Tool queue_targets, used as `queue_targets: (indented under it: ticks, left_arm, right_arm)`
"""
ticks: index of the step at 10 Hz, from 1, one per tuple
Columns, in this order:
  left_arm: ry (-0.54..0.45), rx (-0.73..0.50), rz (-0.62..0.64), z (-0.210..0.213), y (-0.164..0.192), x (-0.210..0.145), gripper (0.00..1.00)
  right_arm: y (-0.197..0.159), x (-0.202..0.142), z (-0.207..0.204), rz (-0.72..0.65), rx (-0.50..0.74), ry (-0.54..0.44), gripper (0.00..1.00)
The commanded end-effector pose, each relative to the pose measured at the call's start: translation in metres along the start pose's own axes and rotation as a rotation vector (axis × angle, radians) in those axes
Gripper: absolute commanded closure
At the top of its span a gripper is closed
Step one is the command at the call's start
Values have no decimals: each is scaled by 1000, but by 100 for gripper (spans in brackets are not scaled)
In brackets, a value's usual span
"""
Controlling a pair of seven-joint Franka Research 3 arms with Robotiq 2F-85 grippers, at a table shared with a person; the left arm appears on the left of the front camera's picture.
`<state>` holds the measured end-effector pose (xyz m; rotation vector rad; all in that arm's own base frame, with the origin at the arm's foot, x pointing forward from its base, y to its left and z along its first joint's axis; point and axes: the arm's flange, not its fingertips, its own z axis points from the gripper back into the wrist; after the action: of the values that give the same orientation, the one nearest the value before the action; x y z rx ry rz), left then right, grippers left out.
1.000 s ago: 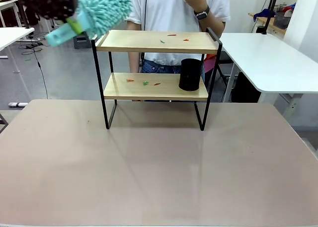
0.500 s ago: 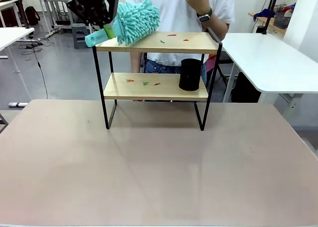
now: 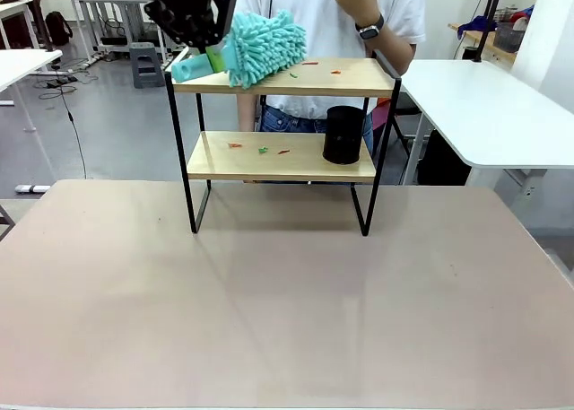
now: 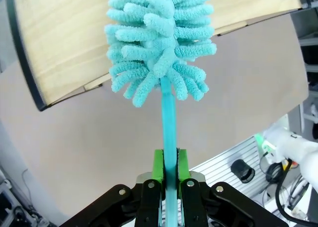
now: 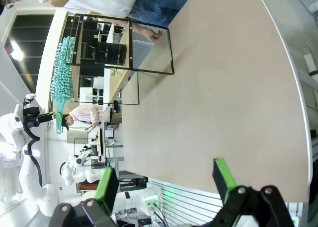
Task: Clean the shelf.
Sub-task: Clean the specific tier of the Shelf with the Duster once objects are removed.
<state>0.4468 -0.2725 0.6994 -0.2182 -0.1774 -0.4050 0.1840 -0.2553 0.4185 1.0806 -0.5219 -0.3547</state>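
Observation:
The shelf [image 3: 282, 78], two light wooden boards in a thin black frame, stands at the table's far side; it also shows in the right wrist view [image 5: 149, 70]. Small red and green scraps [image 3: 309, 64] lie on its top board, more scraps [image 3: 260, 147] on the lower board. My left gripper [image 3: 213, 58] is shut on the handle of a teal fluffy duster [image 3: 265, 47], whose head rests on the left part of the top board. In the left wrist view the duster [image 4: 159, 43] lies over the board [image 4: 64, 48] beyond the gripper [image 4: 170, 170]. My right gripper [image 5: 164, 180] is open, well back from the shelf.
A black cylindrical cup [image 3: 343, 135] stands on the right of the lower board. A person [image 3: 323, 15] stands right behind the shelf with one hand raised. A white table [image 3: 489, 109] is at the right. The brown tabletop [image 3: 287, 293] lies bare in front of the shelf.
My left gripper has carried the duster from above the shelf's left corner rightward and down, so its head now lies on the top board near the scraps.

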Motion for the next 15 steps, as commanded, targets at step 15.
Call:
queue_targets:
  ticks: [15]
  left_arm:
    - [123, -145, -896, 47, 40, -65, 88]
  right_arm:
    - [2, 2, 0, 27, 18, -13, 0]
